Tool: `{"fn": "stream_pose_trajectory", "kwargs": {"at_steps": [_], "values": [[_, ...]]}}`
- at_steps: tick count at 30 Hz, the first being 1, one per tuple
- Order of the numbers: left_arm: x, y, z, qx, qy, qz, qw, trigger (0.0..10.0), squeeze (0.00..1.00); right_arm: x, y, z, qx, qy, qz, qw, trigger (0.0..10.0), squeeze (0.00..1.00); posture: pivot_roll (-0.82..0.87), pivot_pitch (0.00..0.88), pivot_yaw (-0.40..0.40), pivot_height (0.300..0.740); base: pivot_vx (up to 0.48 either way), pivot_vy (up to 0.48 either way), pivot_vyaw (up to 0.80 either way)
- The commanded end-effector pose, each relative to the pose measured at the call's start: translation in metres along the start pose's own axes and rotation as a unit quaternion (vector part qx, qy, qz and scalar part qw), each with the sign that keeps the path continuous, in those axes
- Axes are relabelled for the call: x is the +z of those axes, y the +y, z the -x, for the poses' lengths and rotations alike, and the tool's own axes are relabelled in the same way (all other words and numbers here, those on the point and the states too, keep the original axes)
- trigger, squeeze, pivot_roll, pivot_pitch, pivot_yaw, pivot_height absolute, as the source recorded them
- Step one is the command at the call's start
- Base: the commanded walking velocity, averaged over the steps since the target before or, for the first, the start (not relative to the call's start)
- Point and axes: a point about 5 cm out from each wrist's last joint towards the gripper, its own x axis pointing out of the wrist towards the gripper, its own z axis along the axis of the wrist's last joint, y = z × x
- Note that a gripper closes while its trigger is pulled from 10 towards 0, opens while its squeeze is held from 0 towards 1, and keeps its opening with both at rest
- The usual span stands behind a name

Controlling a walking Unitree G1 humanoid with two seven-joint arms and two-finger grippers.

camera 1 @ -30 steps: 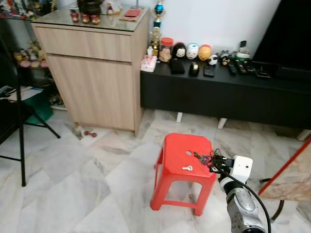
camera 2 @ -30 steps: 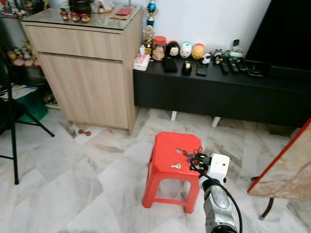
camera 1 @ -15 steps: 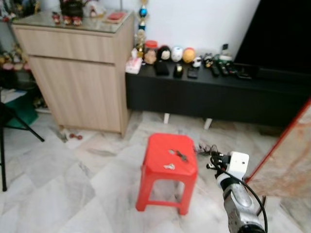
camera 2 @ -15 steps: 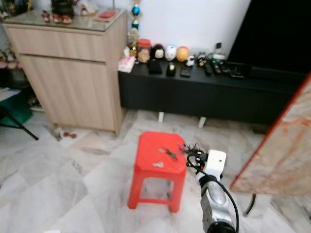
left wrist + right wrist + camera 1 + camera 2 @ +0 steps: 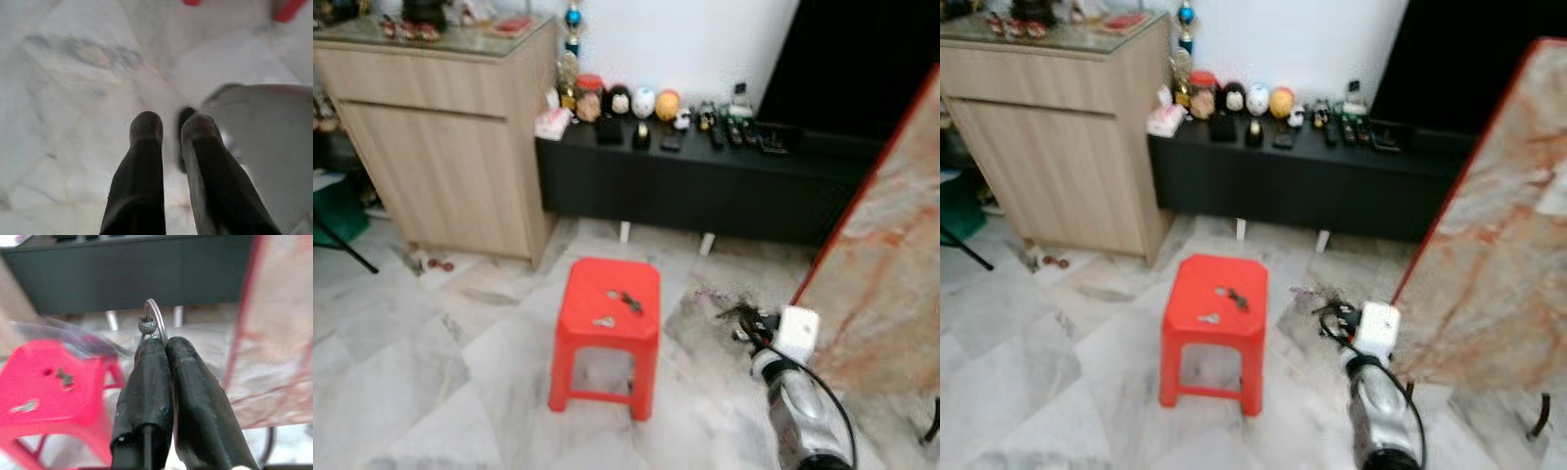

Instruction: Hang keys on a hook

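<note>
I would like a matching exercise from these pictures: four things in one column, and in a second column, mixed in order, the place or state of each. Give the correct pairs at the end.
Column 1
1. key ring
2. single loose key
3. red stool
4. left gripper

Column 2
A. lies on the red seat
B. stands on the marble floor, before the black cabinet
C. pinched between the fingers of the right gripper
D. hangs over the floor, fingers slightly apart, holding nothing

Pairs: 1-C, 2-A, 3-B, 4-D
</note>
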Motion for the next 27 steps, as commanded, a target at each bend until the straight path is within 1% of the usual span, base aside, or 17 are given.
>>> {"fn": "stream_pose_trajectory", "kwargs": {"at_steps": [1, 8, 14, 19, 25, 27], "values": [[-0.002, 0.003, 0.001, -0.003, 0.003, -0.010, 1.000, 10.0, 0.00, 0.008, 0.009, -0.005, 0.011, -0.016, -0.003, 1.000, 10.0, 0.00, 0.21, 0.000, -0.112, 0.740, 0.000, -0.398, 0.00], [-0.011, 0.008, 0.004, -0.004, 0.013, -0.012, 1.000, 10.0, 0.00, 0.010, 0.006, -0.006, 0.003, -0.022, 0.001, 1.000, 10.0, 0.00, 0.20, 0.000, -0.117, 0.740, 0.000, -0.400, 0.00], [-0.023, 0.011, 0.009, -0.004, 0.026, -0.010, 1.000, 10.0, 0.00, 0.014, 0.006, -0.008, 0.001, -0.027, 0.003, 1.000, 10.0, 0.00, 0.21, 0.000, -0.127, 0.740, 0.000, -0.401, 0.00], [-0.019, 0.009, 0.008, -0.005, 0.020, -0.006, 1.000, 10.0, 0.00, 0.016, 0.006, -0.009, -0.001, -0.030, 0.003, 1.000, 10.0, 0.00, 0.21, 0.000, -0.129, 0.740, 0.000, -0.383, 0.00], [-0.017, 0.007, 0.007, -0.003, 0.015, 0.006, 1.000, 10.0, 0.00, 0.015, 0.005, -0.008, -0.006, -0.030, 0.002, 1.000, 10.0, 0.00, 0.21, 0.000, -0.129, 0.740, 0.000, 0.000, 0.00], [-0.015, 0.008, 0.007, -0.002, 0.011, 0.011, 1.000, 10.0, 0.00, 0.013, 0.003, -0.008, -0.014, -0.026, -0.002, 1.000, 10.0, 0.00, 0.21, 0.000, -0.129, 0.740, 0.000, 0.000, 0.00]]}}
